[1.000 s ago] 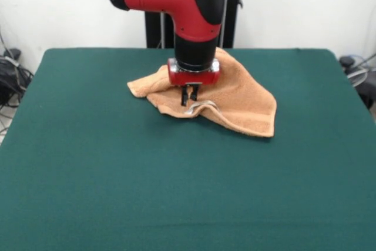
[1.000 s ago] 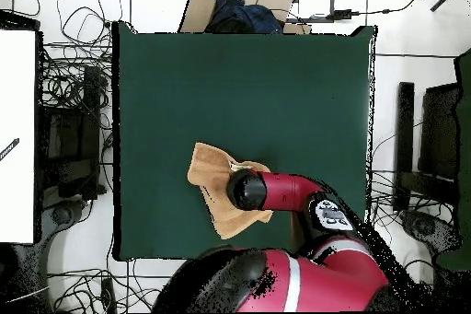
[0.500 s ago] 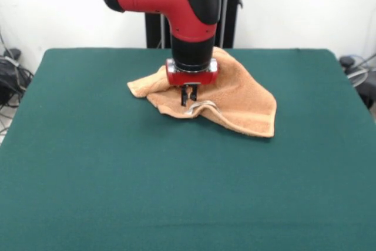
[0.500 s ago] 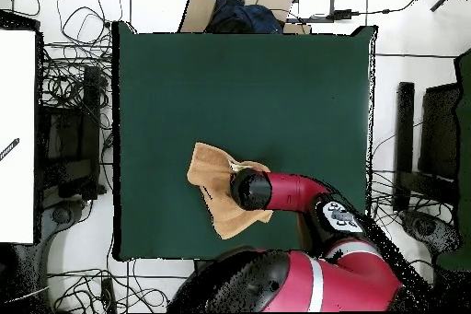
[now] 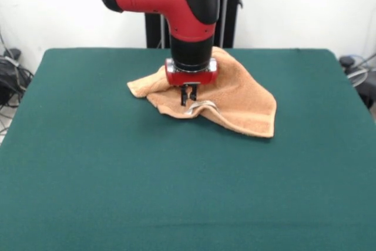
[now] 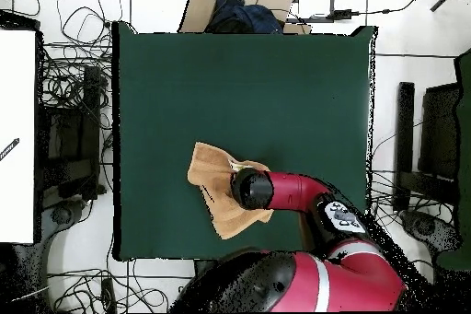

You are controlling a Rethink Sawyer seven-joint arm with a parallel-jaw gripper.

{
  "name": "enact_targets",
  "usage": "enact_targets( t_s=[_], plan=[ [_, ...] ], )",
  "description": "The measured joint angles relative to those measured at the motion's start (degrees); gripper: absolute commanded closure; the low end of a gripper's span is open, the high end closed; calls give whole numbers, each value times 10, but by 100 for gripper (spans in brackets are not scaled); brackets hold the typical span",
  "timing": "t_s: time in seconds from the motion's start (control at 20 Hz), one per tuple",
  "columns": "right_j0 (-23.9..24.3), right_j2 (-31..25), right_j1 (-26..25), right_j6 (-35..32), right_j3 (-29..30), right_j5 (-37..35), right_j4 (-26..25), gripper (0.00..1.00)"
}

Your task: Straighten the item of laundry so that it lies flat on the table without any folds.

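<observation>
While gripper (image 5: 188,100), fingers nearly together, pinches the towel (image 5: 244,101) fold near the label (image 5: 201,106), lift gently, drag nearward across table (image 5: 176,192).

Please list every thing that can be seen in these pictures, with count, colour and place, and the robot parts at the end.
towel: one, orange-tan, crumpled with folds, on the table's half nearer the robot; pale band at its front edge.
table: one, dark green top, fills most of the front view.
cables: many, black, on the floor beside the table.
cardboard box: one, brown, at the table's far edge in the overhead view.
arm: one, red and black, above the towel.
gripper: one, black, fingers close together at the towel's front fold.
</observation>
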State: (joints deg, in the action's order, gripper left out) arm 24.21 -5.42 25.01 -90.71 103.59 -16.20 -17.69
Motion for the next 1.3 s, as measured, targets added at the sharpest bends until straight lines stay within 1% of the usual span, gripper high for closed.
enact_targets(
  t_s=[0.25,0.65,0.9,1.3],
  plan=[
    [-3,-1,14,0,0,-10,1,100],
    [-20,-12,55,0,-5,-62,5,100],
    [-24,-24,73,0,-14,-83,8,100],
    [-17,-48,72,0,-29,-85,10,100]
  ],
)
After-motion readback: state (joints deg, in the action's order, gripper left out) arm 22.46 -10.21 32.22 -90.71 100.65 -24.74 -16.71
